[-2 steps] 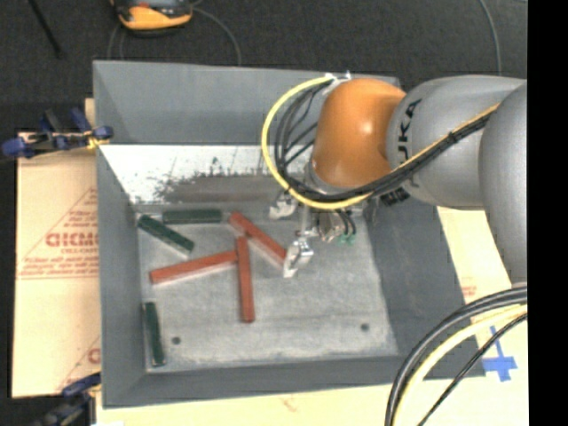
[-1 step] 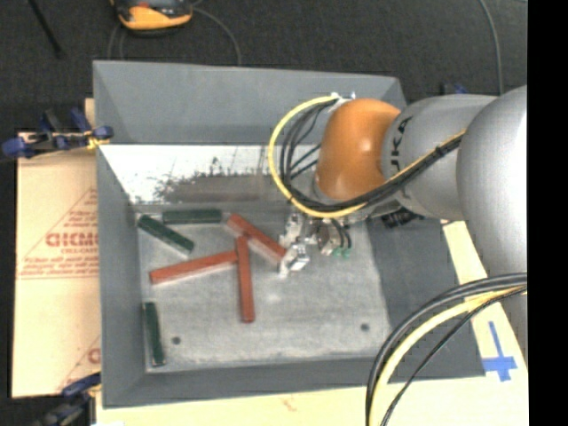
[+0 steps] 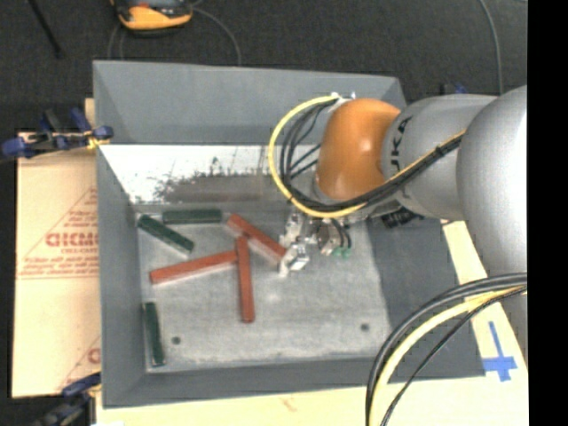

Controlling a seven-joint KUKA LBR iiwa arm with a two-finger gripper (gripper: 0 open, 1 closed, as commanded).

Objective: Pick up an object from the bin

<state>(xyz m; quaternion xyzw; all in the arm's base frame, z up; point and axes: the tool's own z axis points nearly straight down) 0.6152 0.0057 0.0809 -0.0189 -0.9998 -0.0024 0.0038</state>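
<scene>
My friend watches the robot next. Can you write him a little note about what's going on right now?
Gripper: low in the bin, at the right end of the short red stick. I cannot tell if it is open or shut.
Other things: a long red stick and a third red stick lie mid-floor, touching. Three green sticks lie on the left.
Done: nothing is lifted; every stick lies on the floor.
Left: grip one stick and lift it out.
</scene>
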